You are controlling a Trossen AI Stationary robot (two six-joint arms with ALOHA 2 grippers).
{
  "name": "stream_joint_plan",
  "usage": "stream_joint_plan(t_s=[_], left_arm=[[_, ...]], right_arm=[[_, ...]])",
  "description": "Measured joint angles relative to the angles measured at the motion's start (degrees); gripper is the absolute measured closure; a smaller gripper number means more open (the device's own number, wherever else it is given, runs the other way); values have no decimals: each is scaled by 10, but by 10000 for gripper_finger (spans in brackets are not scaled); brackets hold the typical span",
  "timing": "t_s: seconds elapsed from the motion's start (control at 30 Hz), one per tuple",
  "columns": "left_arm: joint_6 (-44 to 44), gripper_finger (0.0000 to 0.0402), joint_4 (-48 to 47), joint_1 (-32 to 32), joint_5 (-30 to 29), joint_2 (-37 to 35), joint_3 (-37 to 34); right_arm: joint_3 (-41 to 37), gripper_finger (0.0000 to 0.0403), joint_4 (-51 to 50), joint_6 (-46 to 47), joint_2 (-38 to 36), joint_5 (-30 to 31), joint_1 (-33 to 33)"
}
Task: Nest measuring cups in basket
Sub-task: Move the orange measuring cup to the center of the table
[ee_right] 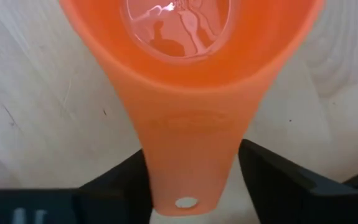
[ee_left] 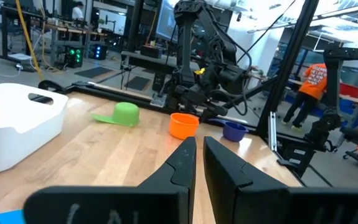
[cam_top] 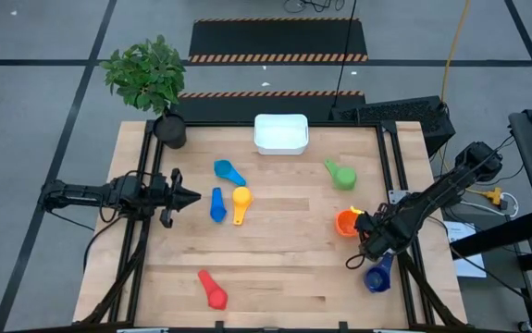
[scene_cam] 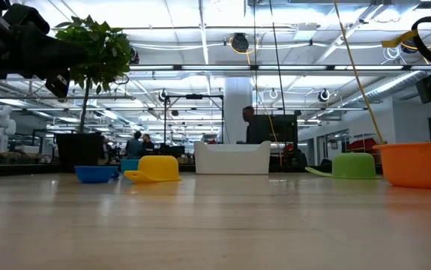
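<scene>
Left gripper (cam_top: 191, 196) hovers at the left table edge, fingers together on nothing; it waits. The basket (cam_top: 280, 134) sits at the far edge, no cup in it. Right gripper (cam_top: 365, 222) is low over the orange cup (cam_top: 346, 223), fingers either side of its handle with gaps showing: not gripping, lined up for a handle pinch

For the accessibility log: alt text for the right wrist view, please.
An orange measuring cup lies on the wooden table, its handle running between the right gripper's two dark fingers, one on each side.
</scene>
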Motion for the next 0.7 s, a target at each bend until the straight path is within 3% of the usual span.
stream_joint_plan(t_s=[0.33,0.7], left_arm=[[2,369,0,0,-6,0,0],[8,369,0,0,-7,0,0]], right_arm=[[0,287,4,-15,0,-17,0],[14,275,13,-9,0,-28,-4]])
